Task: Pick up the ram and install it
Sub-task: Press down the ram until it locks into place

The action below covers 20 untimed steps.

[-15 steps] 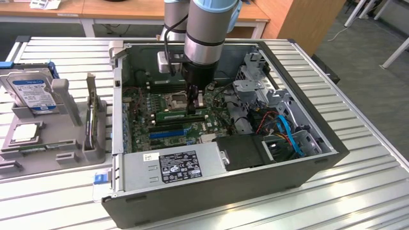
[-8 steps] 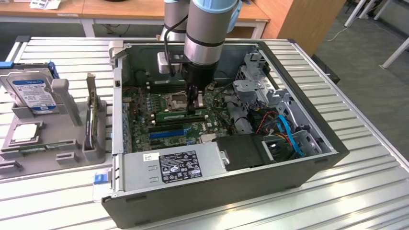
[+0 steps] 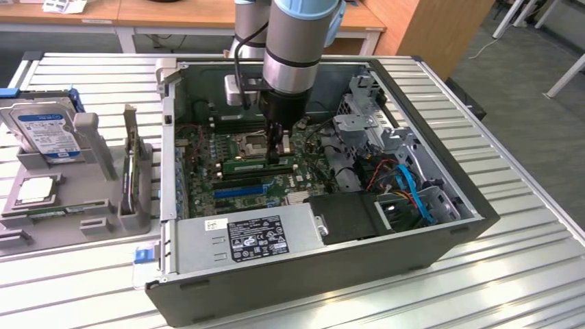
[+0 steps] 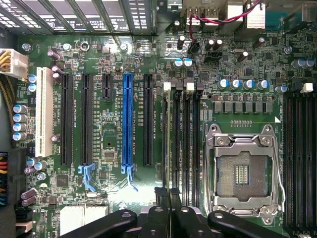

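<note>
Over motherboard (image 4: 124, 59) slots: tool (image 4: 168, 198) nearly closed, clamped on ram (image 4: 165, 144) edge.

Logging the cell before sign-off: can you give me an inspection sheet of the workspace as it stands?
Surface: slatted metal table, with an open computer case on it.
Job's things: ram edge-on at the memory slots; whether it is seated cannot be told.
Clutter: grey tray beside the case, with a hard drive and a processor chip.
Grippers: claw shut on the ram, inside the case.
Cables: blue cables inside the case.
Surroundings: wooden desks, grey floor.
</note>
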{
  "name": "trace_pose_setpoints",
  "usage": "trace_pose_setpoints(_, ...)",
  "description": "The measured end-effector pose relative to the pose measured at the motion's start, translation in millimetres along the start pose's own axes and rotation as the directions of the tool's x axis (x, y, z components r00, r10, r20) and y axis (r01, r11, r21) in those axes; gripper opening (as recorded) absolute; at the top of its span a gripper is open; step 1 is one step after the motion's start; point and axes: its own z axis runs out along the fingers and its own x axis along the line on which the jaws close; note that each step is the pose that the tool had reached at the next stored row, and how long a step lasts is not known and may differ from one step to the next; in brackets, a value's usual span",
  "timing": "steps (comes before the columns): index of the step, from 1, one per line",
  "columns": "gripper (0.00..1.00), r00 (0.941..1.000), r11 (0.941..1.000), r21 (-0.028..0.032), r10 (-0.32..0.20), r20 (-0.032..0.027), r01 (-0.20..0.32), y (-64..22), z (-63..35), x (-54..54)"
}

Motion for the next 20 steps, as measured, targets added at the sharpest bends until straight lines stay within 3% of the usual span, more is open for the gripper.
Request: trace_pose_setpoints(20, 0.12, 1.0000, 1.0000, 0.0000, -0.001, 0.0000, 0.001, 0.0, 1.1, -0.6)
